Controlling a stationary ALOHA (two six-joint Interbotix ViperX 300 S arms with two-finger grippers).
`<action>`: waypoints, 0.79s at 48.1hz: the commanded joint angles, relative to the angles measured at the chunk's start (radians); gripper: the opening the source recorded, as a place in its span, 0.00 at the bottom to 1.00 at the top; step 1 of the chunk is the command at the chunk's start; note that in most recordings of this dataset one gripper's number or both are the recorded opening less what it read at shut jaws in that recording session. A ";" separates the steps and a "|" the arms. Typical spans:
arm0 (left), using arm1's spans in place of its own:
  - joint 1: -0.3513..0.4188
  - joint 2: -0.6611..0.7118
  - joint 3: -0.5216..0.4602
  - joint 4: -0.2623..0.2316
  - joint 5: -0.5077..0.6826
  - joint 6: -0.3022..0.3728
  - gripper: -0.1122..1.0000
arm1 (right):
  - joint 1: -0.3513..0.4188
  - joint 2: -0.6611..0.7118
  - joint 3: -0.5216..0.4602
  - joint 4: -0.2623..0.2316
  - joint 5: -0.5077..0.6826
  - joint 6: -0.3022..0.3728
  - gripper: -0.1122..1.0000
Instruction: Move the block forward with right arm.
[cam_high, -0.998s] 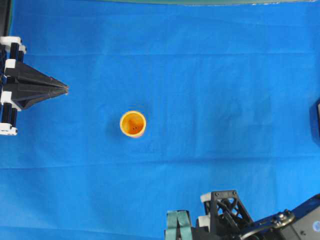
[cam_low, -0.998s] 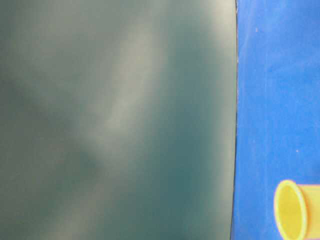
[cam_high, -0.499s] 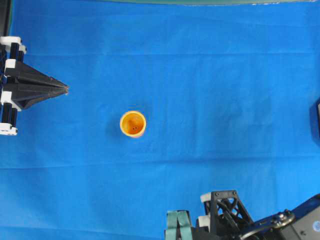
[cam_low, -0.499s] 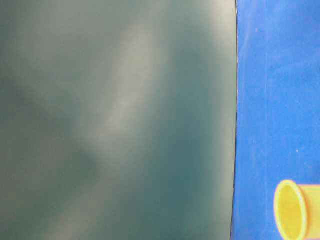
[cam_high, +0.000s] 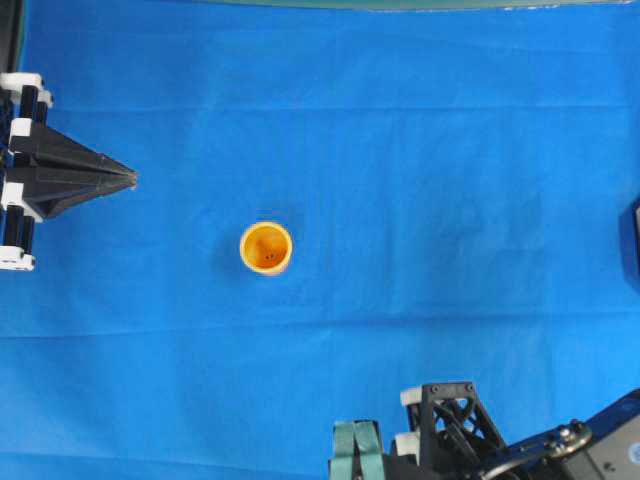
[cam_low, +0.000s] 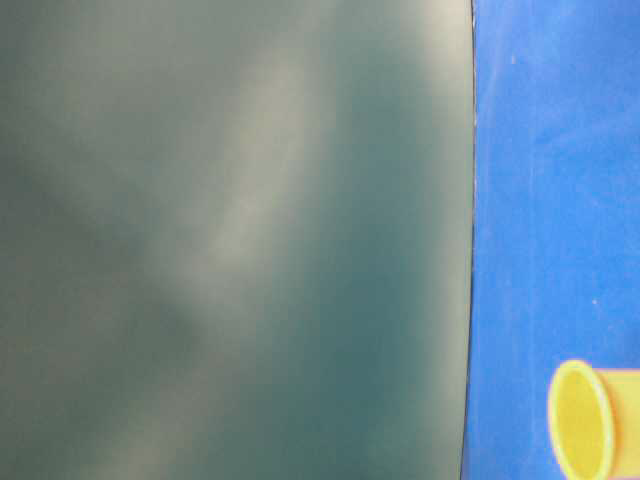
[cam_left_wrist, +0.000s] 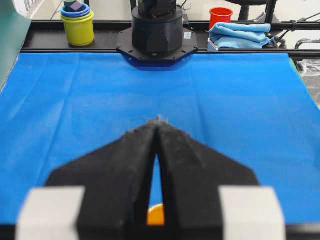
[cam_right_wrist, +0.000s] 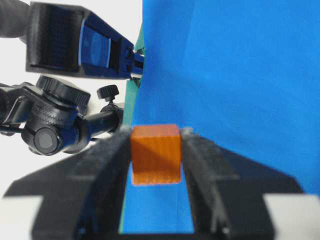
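Observation:
The small orange block (cam_right_wrist: 155, 155) sits between the black jaws of my right gripper (cam_right_wrist: 155, 134), which is shut on it near the edge of the blue cloth (cam_right_wrist: 240, 75). In the overhead view only the right arm's black and teal wrist parts (cam_high: 356, 447) show, at the bottom edge, and the block is hidden there. The round yellow-orange cup (cam_high: 266, 247) stands upright mid-table, far from the right gripper. It also shows in the table-level view (cam_low: 590, 418). My left gripper (cam_high: 130, 178) is shut and empty at the left edge, its tips together (cam_left_wrist: 159, 121).
Blue cloth (cam_high: 420, 150) covers the table. A dark green panel (cam_low: 230, 240) fills most of the table-level view. Beyond the far edge stand stacked cups (cam_left_wrist: 77, 22), a red cup (cam_left_wrist: 220, 16), a folded blue towel (cam_left_wrist: 240, 35) and the arm base (cam_left_wrist: 157, 30).
The right arm has not moved. The cup and left gripper have not moved.

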 joint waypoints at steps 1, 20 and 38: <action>0.002 0.011 -0.031 0.003 -0.005 -0.002 0.11 | 0.006 -0.014 -0.031 0.002 -0.009 0.003 0.47; 0.002 0.011 -0.031 0.003 -0.005 0.000 0.11 | -0.006 -0.015 -0.041 -0.005 -0.012 0.002 0.47; 0.002 0.011 -0.031 0.003 -0.005 -0.002 0.11 | -0.023 -0.015 -0.052 -0.015 -0.012 0.003 0.47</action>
